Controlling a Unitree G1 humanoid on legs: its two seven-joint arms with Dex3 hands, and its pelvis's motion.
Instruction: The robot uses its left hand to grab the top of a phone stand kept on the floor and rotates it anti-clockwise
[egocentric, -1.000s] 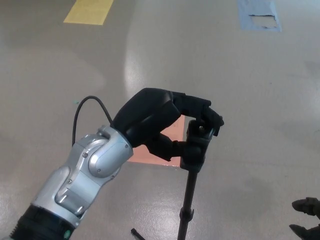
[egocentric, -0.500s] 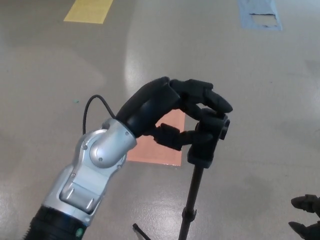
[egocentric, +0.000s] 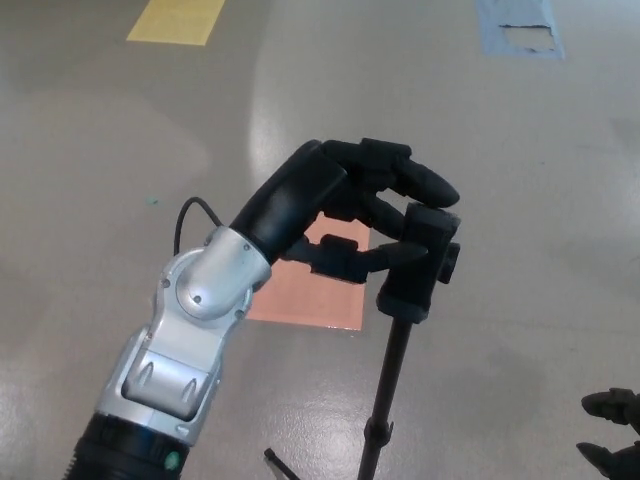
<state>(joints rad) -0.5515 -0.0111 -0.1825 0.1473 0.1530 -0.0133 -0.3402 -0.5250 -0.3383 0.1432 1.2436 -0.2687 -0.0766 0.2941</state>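
Note:
The black phone stand (egocentric: 392, 370) rises from the floor on a thin pole, and its clamp head (egocentric: 428, 255) sits at centre right. My left hand (egocentric: 345, 215) comes in from the lower left on a silver forearm and is holding the head. Its fingers (egocentric: 415, 180) stretch out over the head's top. The thumb tip reaches the head's left side. Only a small black part of my right hand (egocentric: 612, 435) shows at the bottom right corner, far from the stand.
An orange rectangle (egocentric: 320, 295) marks the grey floor behind the stand. A yellow marking (egocentric: 178, 20) lies at the top left and a blue patch (egocentric: 515, 25) at the top right. One tripod leg (egocentric: 280, 466) pokes out near the bottom edge.
My left hand was closed around the stand's head and turned it, moving right and up. Its fingers are still holding it now. The right hand stayed put.

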